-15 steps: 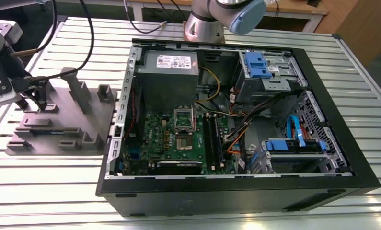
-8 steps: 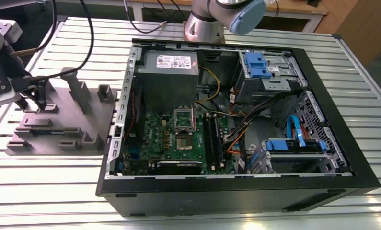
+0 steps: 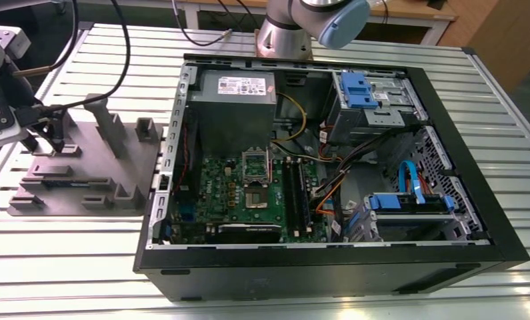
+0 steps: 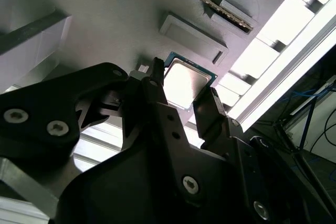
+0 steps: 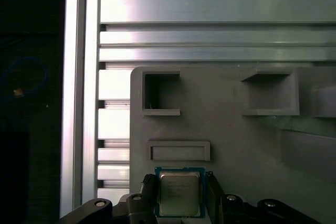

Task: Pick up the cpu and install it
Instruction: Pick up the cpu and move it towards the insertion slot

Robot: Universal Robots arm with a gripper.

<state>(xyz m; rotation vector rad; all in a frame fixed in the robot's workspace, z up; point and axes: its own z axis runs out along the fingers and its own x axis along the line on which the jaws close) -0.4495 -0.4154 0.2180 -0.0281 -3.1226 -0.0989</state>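
Observation:
The cpu (image 5: 179, 195), a small square chip with a shiny metal top and thin blue-green rim, lies flat on the grey fixture plate (image 5: 236, 145) near its corner. My gripper (image 5: 180, 203) stands straight over it, one black finger (image 5: 150, 192) against each of two opposite edges, shut on the chip. In the second wrist view the cpu (image 4: 186, 83) shows between the same fingers (image 4: 157, 85) of the gripper (image 4: 185, 94). In the exterior view the gripper (image 3: 49, 148) is down at the plate (image 3: 83, 160), at the exterior view's left.
An open computer case (image 3: 336, 257) lies on the slatted metal table (image 3: 60, 247) to the exterior view's right of the plate, with the motherboard socket (image 3: 257, 190) inside. Raised grey blocks (image 3: 105, 123) stand on the plate near the gripper. A cable (image 3: 113, 60) trails from the wrist.

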